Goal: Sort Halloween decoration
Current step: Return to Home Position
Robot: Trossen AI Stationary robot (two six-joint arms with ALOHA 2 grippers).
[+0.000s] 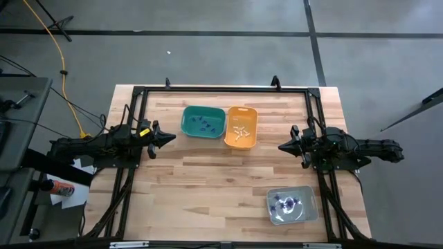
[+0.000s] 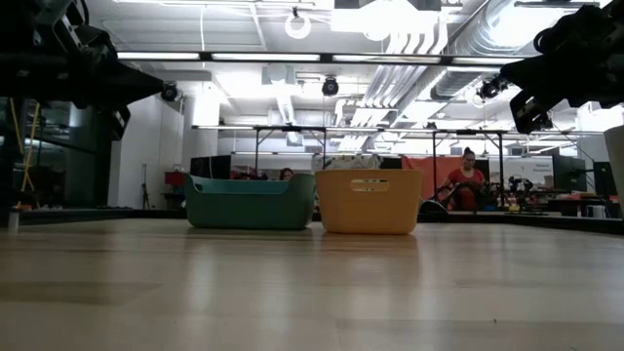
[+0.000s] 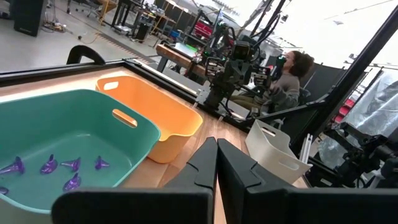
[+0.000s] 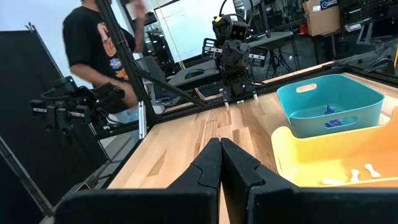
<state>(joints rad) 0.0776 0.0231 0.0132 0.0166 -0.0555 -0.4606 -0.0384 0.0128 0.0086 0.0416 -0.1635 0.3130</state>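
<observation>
grey concrete floor (image 1: 208, 62), bright ceiling lights (image 2: 185, 56)

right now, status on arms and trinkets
Left gripper, right gripper shut, empty, off to either side. Purple trinkets in green bin and grey bin, cream trinkets in orange bin. Nothing in the way.

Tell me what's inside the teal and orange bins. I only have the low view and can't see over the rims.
Observer: The teal bin holds several small purple trinkets.
Operator: And the orange one?
Observer: The orange bin holds small whitish pieces, no purple ones that I can see.
Operator: Hands holding anything?
Observer: No. The left hand and right hand are both shut with nothing between the fingers.
</observation>
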